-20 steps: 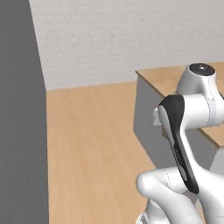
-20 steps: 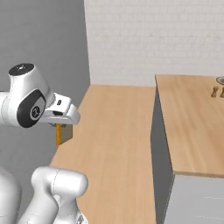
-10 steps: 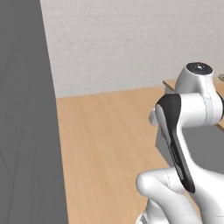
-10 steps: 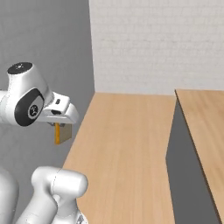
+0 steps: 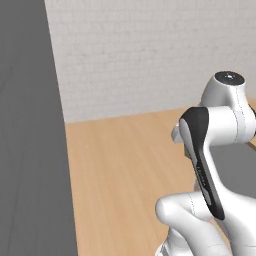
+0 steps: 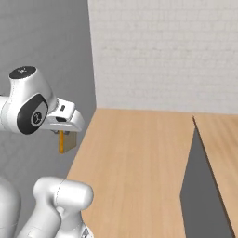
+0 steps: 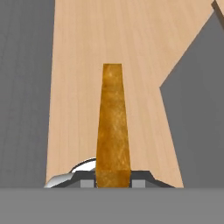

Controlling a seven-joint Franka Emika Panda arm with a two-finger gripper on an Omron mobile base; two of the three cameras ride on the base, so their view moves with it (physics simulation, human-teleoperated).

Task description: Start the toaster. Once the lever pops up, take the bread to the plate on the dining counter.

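between the jaws, which stay clamped tight on it, the bread (image 7: 113,127) juts out edge-on over the wooden floor (image 6: 135,162), while both base views have swung since a second ago, the grey wall (image 5: 30,150) now wider and the table edge (image 6: 218,144) shifted aside.

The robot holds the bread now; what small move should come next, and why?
Probably keep carrying: the gripper is shut on the bread, held edge-on above the wood floor, and no plate appears. I would drive on toward the wooden counter at the right, with the grip kept closed.
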